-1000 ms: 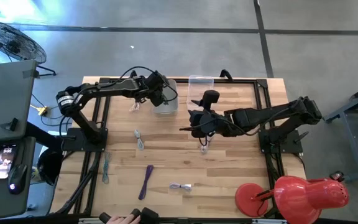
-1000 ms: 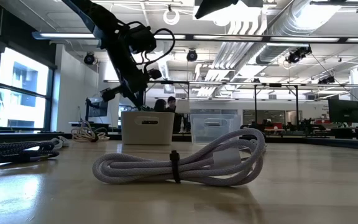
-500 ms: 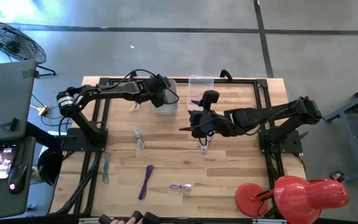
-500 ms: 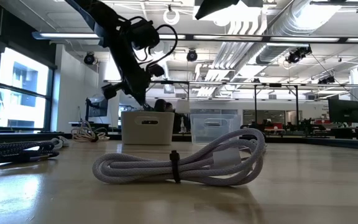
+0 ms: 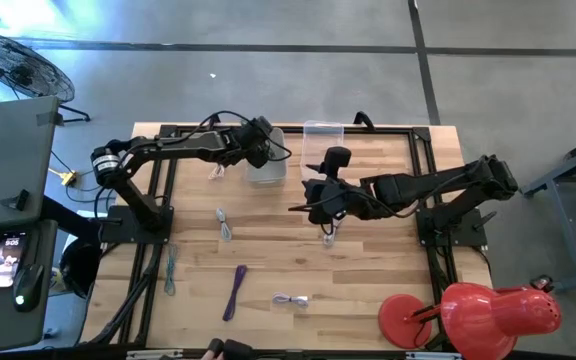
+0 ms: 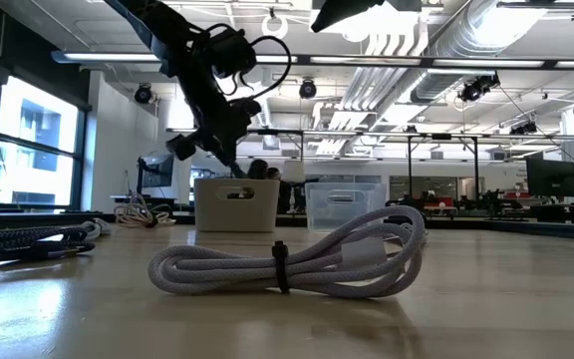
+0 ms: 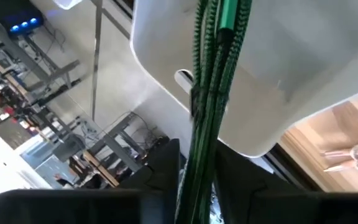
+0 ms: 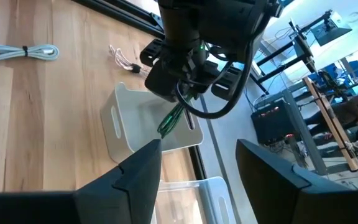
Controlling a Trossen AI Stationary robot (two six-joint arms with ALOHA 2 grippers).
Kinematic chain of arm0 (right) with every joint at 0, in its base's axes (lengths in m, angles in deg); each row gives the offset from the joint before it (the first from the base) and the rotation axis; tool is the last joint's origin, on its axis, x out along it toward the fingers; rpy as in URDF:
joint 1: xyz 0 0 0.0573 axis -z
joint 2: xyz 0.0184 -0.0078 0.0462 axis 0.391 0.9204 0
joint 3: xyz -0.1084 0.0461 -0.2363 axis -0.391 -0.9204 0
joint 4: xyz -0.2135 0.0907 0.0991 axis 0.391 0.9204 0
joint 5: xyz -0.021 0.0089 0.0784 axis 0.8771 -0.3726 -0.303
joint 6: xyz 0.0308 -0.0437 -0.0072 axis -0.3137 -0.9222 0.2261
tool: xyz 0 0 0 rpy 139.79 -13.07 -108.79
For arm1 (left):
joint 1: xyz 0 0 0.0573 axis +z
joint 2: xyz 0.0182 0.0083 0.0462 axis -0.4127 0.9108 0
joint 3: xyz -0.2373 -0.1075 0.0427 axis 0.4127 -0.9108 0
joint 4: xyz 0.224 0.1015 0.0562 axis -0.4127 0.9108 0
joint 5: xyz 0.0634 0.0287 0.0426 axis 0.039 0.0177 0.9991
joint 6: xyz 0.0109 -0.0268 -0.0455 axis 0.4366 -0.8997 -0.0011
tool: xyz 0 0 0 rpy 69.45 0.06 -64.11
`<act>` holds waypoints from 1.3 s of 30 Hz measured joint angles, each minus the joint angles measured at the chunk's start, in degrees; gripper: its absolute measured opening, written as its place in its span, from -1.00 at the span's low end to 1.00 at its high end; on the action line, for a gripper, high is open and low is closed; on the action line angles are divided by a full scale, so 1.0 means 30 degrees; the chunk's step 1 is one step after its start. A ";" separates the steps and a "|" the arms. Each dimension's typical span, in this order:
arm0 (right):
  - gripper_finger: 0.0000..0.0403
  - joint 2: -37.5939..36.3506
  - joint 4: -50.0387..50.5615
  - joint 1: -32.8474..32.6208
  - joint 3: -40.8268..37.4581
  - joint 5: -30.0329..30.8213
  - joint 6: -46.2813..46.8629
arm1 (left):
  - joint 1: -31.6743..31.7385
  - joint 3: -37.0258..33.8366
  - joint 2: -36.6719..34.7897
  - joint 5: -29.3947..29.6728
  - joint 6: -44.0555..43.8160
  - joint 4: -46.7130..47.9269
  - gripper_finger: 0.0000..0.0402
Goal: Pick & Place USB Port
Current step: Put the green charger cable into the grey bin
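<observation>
Green braided cable (image 7: 213,74) hangs bundled between the left gripper's (image 5: 259,152) fingers, dangling over the white bin (image 5: 267,165) at the table's (image 5: 368,270) far edge; the jaws stand slightly parted around the bundle, and whether they pinch it I cannot tell. One clear bin (image 5: 323,137) sits just right of the white one. The right gripper (image 5: 313,205) hovers near mid-table, fingers wide apart and empty, above a pale cable (image 5: 330,232). Loose on the wood lie five more cables: one white-pink (image 5: 216,171), one grey (image 5: 224,224), one teal (image 5: 169,268), one purple (image 5: 236,290), one white (image 5: 292,300).
</observation>
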 joint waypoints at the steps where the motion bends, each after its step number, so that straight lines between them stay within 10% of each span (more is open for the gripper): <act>1: -0.01 0.0000 0.0005 0.0000 0.0000 -0.0007 0.0000 | 0.0000 0.0000 0.0000 0.0000 0.0000 0.0124 -0.50; 39: -0.01 0.0000 0.1659 -0.0007 0.0000 0.0225 0.1435 | -0.1384 -0.0007 0.0000 -0.1882 -0.5584 0.0900 -0.23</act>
